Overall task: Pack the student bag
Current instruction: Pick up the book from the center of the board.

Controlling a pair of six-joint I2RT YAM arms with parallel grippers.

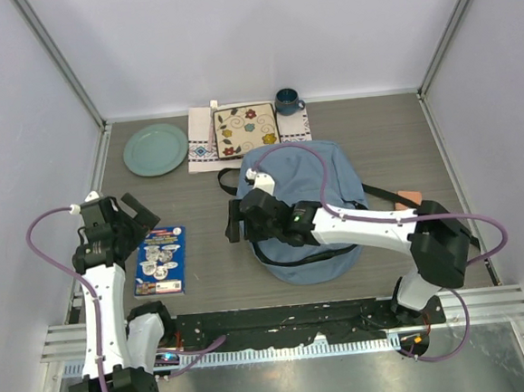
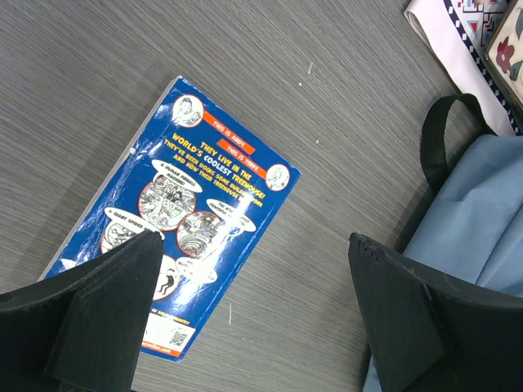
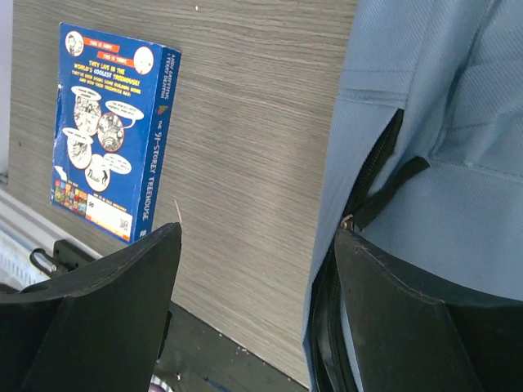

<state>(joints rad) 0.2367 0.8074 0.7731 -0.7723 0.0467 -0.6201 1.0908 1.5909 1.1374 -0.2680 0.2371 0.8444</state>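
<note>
1. My right gripper (image 3: 257, 237) is hanging with its jaws spread wide and gripping nothing. One finger is sitting over bare tabletop (image 3: 245, 122), the other over the left edge of the student bag (image 3: 433, 122).
2. My left gripper (image 2: 253, 245) is gaping just as wide, also empty, and hovering above the blue paperback book (image 2: 188, 220).
3. The bag is lying flat mid-tabletop, just right of the book and beneath my right arm. Its zipper (image 3: 376, 163) is running along the edge nearest my right gripper, and a dark gap there suggests it is partly open.
4. I'm reckoning the bag is light, soft and limp. It will probably sag and fold rather than lift as one piece.
5. So I'm favouring a pinch on the top fabric layer at the zipper lip, or on the black pull strap (image 3: 396, 181). Grabbing the middle panel would likely just bunch the cloth.
</note>
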